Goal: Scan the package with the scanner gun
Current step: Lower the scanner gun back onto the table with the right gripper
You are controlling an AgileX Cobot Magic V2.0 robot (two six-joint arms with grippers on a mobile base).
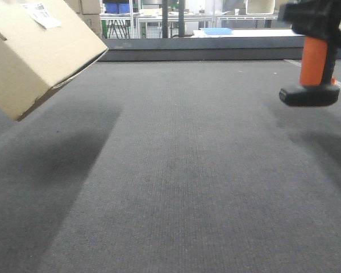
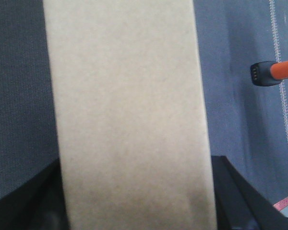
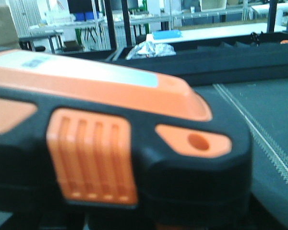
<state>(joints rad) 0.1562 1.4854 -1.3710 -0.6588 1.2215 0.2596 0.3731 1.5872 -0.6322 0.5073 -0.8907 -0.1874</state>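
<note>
package (image 1: 40, 57): plain tan-brown cardboard | label (image 1: 41, 14): white, black print | scanner gun (image 1: 314, 62): orange handle, black base, black head with orange top stripe and ribbed orange pad | table surface (image 1: 187, 170): dark grey, fine woven texture | seam (image 2: 286, 120): pale stitched line | far flat object (image 1: 219, 30): light blue

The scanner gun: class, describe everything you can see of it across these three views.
The scanner gun looks like hard plastic: an orange handle ending in a flat black base, and a black head with an orange top stripe, a ribbed orange panel and a pale label. It hangs upright, base lowest, clear of the grey mat, casting a shadow there. The right gripper holds it.
</note>
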